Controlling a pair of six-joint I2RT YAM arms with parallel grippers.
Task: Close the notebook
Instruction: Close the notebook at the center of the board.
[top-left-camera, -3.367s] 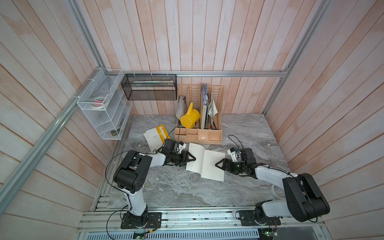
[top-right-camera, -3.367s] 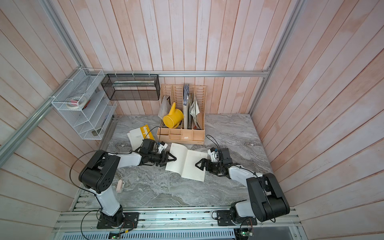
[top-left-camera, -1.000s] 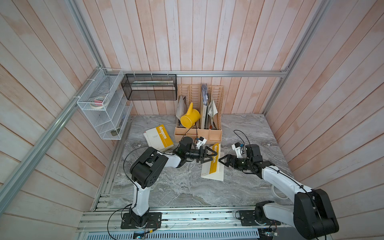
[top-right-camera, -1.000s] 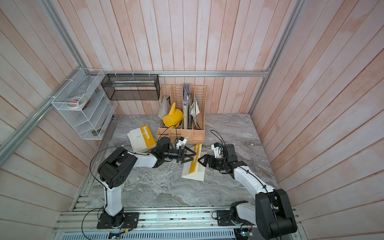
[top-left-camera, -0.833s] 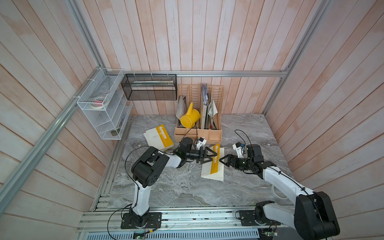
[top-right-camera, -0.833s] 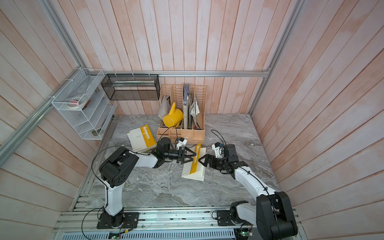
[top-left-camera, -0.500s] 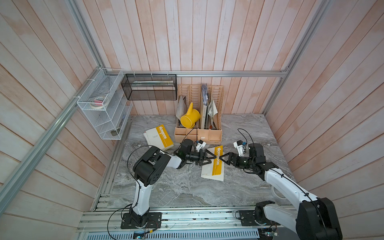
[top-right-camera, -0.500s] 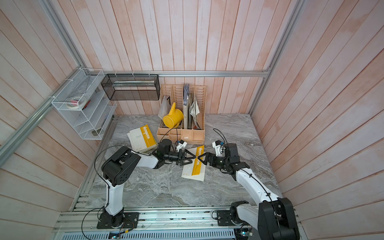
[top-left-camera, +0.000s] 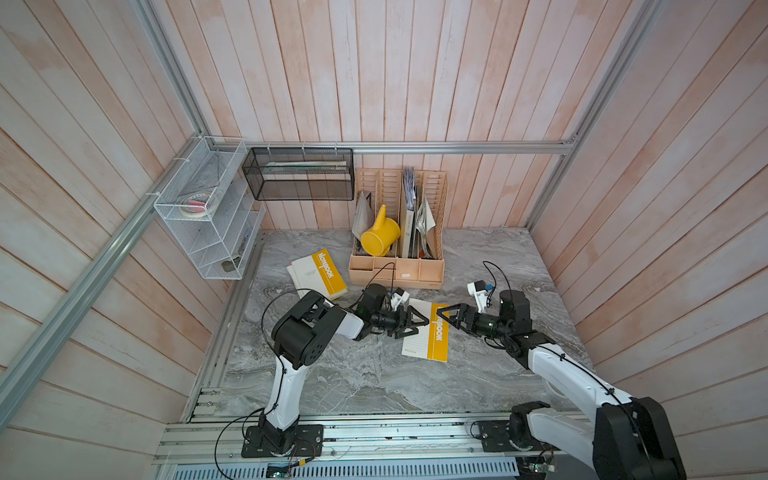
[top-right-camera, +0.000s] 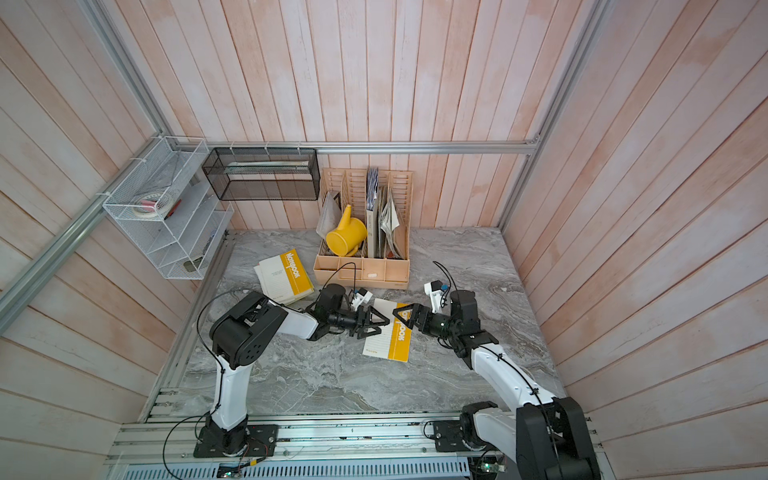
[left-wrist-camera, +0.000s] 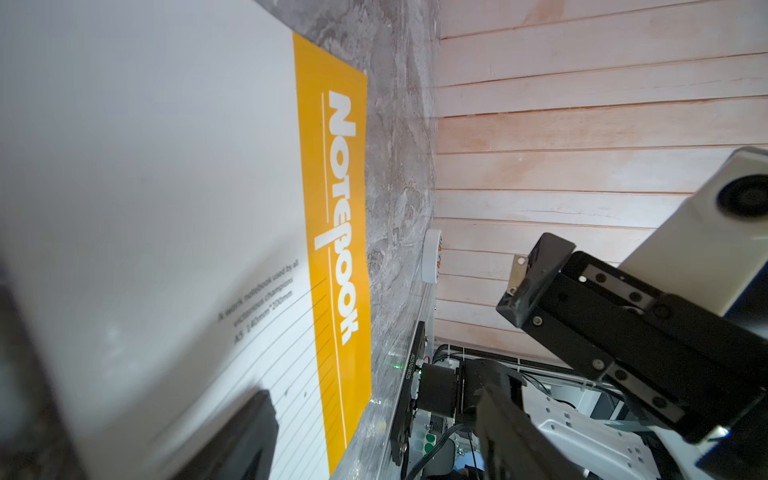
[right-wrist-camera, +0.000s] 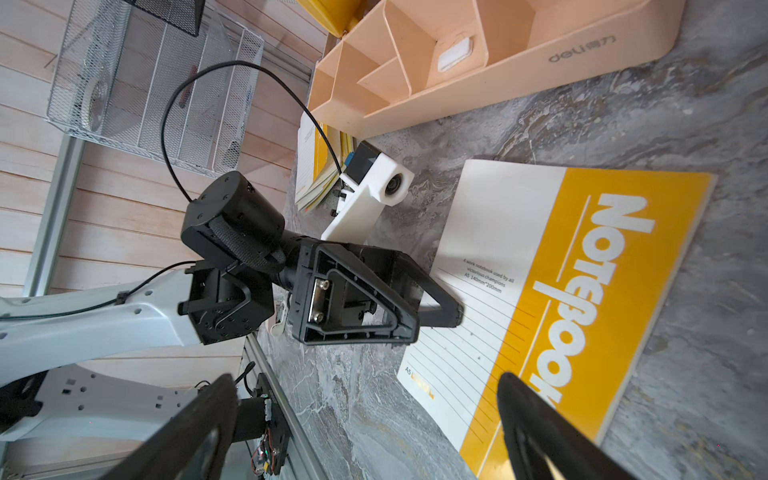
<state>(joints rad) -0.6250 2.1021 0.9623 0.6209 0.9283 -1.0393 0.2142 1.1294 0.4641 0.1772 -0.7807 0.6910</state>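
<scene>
The notebook (top-left-camera: 428, 332) (top-right-camera: 388, 336) lies closed and flat on the marble table, white and yellow cover up, with "Notebook" printed on the yellow band (left-wrist-camera: 336, 208) (right-wrist-camera: 582, 299). My left gripper (top-left-camera: 420, 325) (top-right-camera: 382, 325) is open at the notebook's left edge. One of its fingertips (right-wrist-camera: 451, 313) is over the white part of the cover, and I cannot tell whether it touches. My right gripper (top-left-camera: 446, 318) (top-right-camera: 402, 320) hangs open above the yellow band and holds nothing. In each wrist view, that gripper's own fingers (left-wrist-camera: 237, 436) (right-wrist-camera: 536, 428) frame the cover, spread wide.
A stack of similar notebooks (top-left-camera: 318, 274) lies at the back left. Behind the closed notebook stands a peach desk organizer (top-left-camera: 397, 272) holding a yellow watering can (top-left-camera: 380, 239) and papers. A white wire rack (top-left-camera: 208, 216) and a black mesh basket (top-left-camera: 299, 174) hang on the walls.
A second ago the cover was still partly raised between the grippers; it has since swung to the right and lies flat. The right gripper has drawn up and back a little. Both stayed open.
</scene>
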